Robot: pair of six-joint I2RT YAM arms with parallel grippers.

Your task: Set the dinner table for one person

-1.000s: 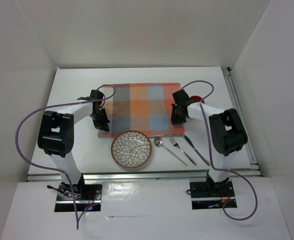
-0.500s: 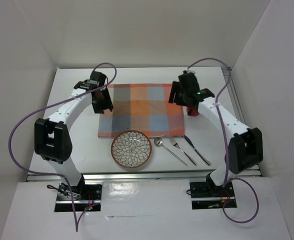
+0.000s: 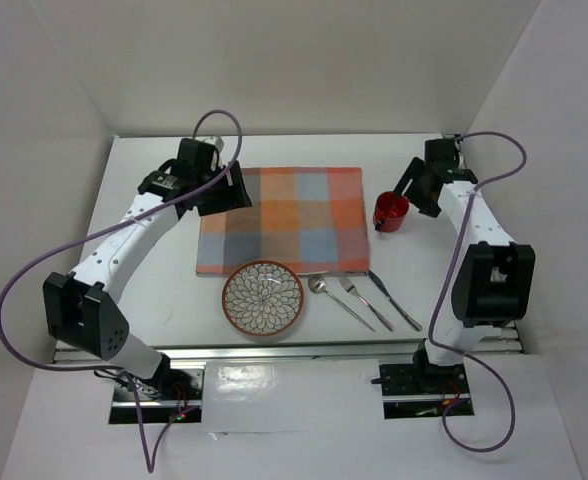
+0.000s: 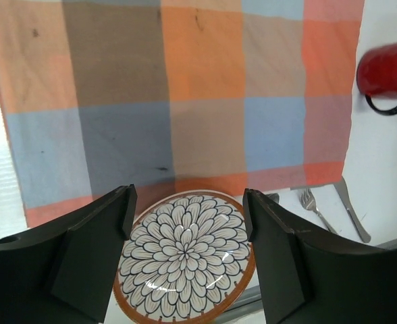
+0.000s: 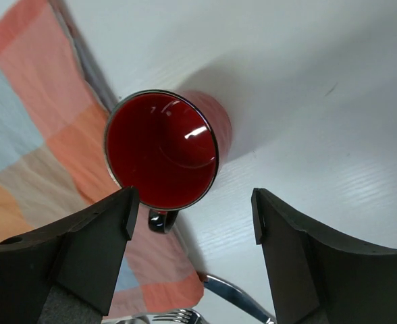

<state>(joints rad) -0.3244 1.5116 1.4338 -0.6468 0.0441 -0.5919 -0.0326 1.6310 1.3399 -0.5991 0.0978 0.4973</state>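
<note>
White walls close in a plain white tabletop [image 3: 154, 300], the dinner table itself. It lies under everything, with a silver rail [image 3: 304, 349] along its near edge, just beyond the arm bases.

A checked placemat [image 3: 282, 218] lies flat at its middle. The rest of the setting is not yet on the mat:
- The flower-patterned plate [image 3: 263, 298] sits at the mat's near edge, its far rim just lapping the cloth.
- The spoon [image 3: 319, 285], fork [image 3: 359, 298] and knife [image 3: 394, 300] lie side by side on bare tabletop to the plate's right.
- The red mug [image 3: 390, 212] stands upright just beside the mat's right edge.

The left pincer [image 4: 186, 202] hangs above the mat's far left corner, jaws spread and empty. The right pincer [image 5: 193, 202] hangs over the mug, also wide open and holding nothing.

As I read it, the mat is laid and the arranging comes next — probably the plate goes to the mat's centre. That would mean coming down on the plate's thin, shallow rim from the edge, an awkward grip for two fingers. The right pincer is already well placed to take the mug by its wall.

Both vessels are empty: the mug shows only its glossy red inside, and the plate carries nothing.
</note>
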